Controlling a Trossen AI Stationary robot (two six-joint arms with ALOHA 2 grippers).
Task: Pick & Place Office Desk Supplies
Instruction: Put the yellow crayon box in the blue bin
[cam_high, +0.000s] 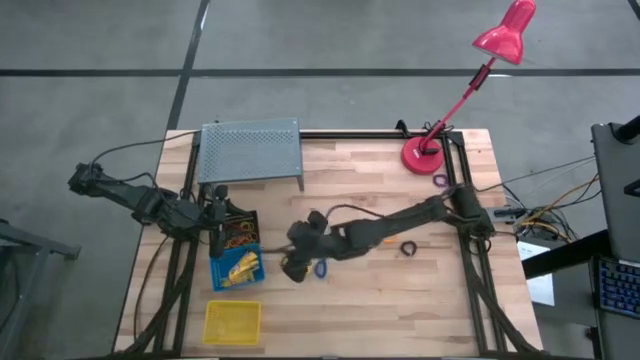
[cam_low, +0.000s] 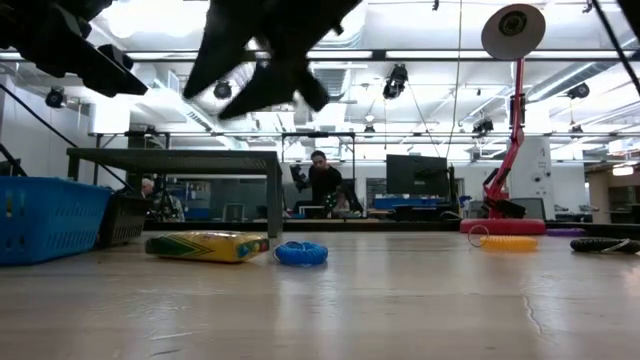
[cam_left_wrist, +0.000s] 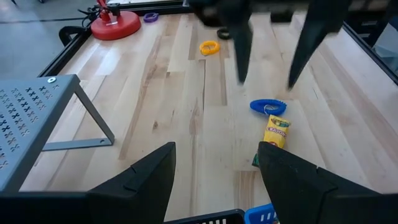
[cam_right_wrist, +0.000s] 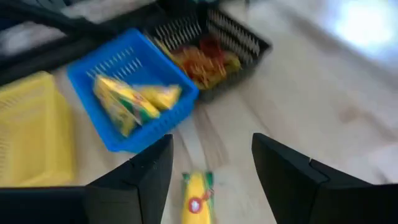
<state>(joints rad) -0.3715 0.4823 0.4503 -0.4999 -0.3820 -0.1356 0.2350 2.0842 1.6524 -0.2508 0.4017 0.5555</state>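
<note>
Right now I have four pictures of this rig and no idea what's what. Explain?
It is a table with two dark robot arms, each ending in a two-finger pincer. One picture looks straight down, one looks level across the tabletop, and two come from cameras on the arms' wrists.

The right pincer hangs open above a yellow crayon box and a blue ring lying on the wood. It holds nothing. The left pincer is open too, beside a black bin of rubber bands.

Next to that are a blue bin with more boxes and a yellow bin. A grey metal shelf and a pink lamp stand at the back.
</note>
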